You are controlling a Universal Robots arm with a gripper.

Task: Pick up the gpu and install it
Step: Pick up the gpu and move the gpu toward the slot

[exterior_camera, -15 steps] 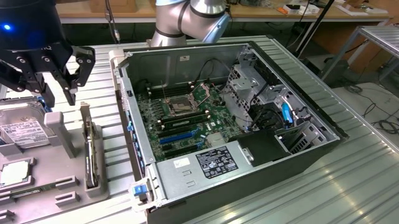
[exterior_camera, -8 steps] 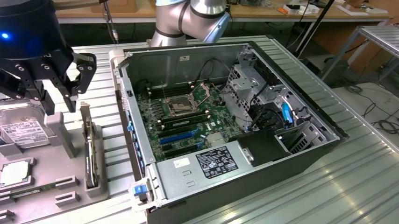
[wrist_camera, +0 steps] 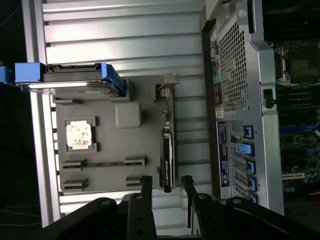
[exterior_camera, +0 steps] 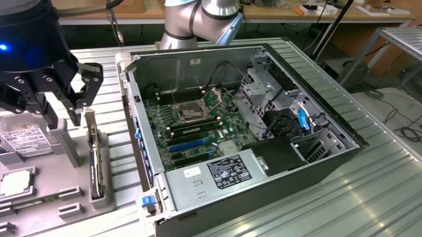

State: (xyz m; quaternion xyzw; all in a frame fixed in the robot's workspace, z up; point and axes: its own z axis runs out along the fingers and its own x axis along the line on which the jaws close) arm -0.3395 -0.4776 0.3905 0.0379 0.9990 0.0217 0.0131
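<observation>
The black gripper (exterior_camera: 66, 106) is held pointing downward over the grey fixture plate (exterior_camera: 76, 202) at the exterior view's left. A silver-grey arm segment (exterior_camera: 197, 19) is seen behind the open computer case (exterior_camera: 316, 163). The linked, matte black fingers (wrist_camera: 145, 187) are spread apart, and nothing is pinched between them. The gpu (exterior_camera: 96, 163), a thin dark card, is stood on edge in a slot of the plate, near the case's perforated metal rear panel (wrist_camera: 235, 65). A narrow silver bracket (wrist_camera: 171, 85) is carried at one end of the card. In the wrist view the card is seen in line with the gap between the fingertips. A hard drive (wrist_camera: 75, 80) with blue rails and a square processor (wrist_camera: 79, 135) are seated in other recesses of the plate.
</observation>
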